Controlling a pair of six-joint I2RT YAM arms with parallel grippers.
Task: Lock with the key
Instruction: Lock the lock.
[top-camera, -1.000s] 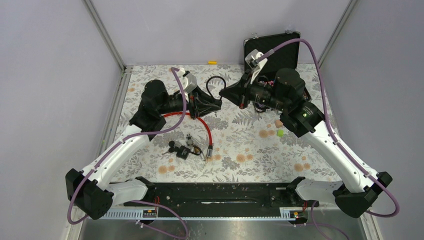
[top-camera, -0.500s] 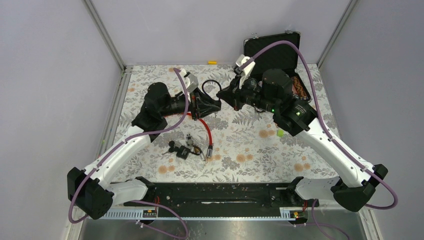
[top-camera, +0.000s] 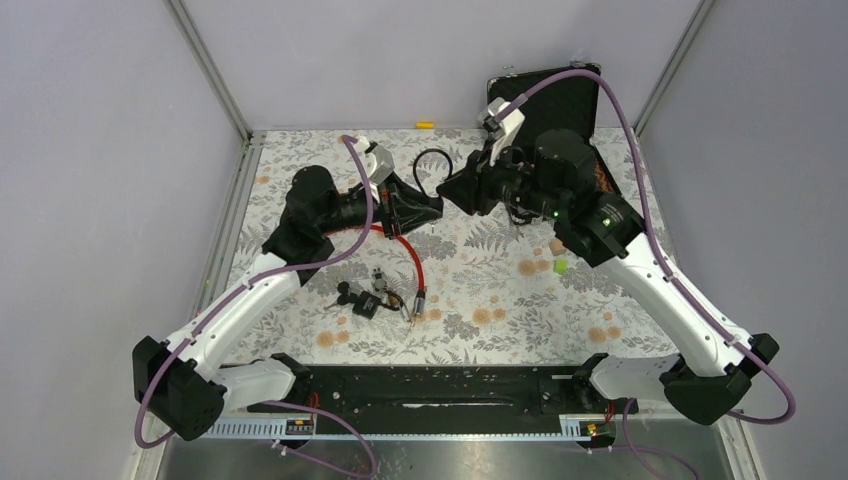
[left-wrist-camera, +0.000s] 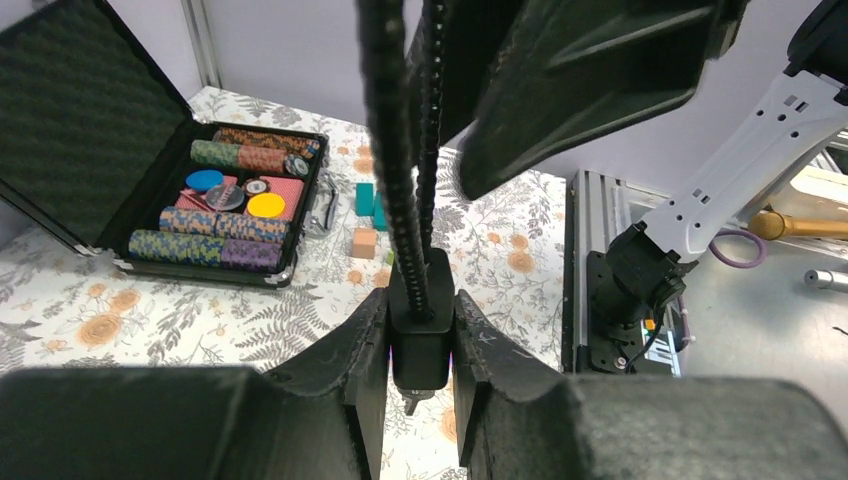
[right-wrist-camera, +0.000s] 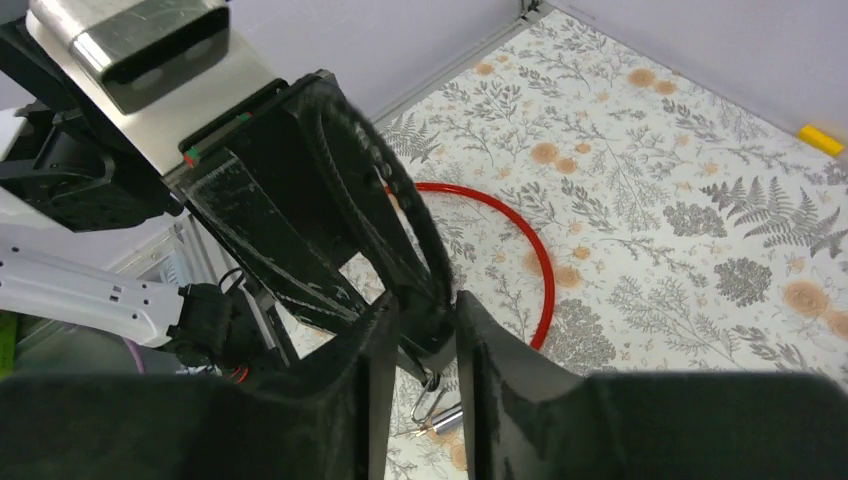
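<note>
Clamping the cable lock between its fingers, the left gripper risks slippage; the right gripper, slightly parted around the lock's end, its hold impossible to tell, could tug it askew.

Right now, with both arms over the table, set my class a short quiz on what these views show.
1. True or false: the poker chip case has its lid shut.
2. What does the left gripper clamp? A) a bunch of keys B) the body of the black cable lock C) a poker chip
3. What colour is the cable lying loose on the table?
Key: 1 false, it stands open; 2 B; 3 red.
</note>
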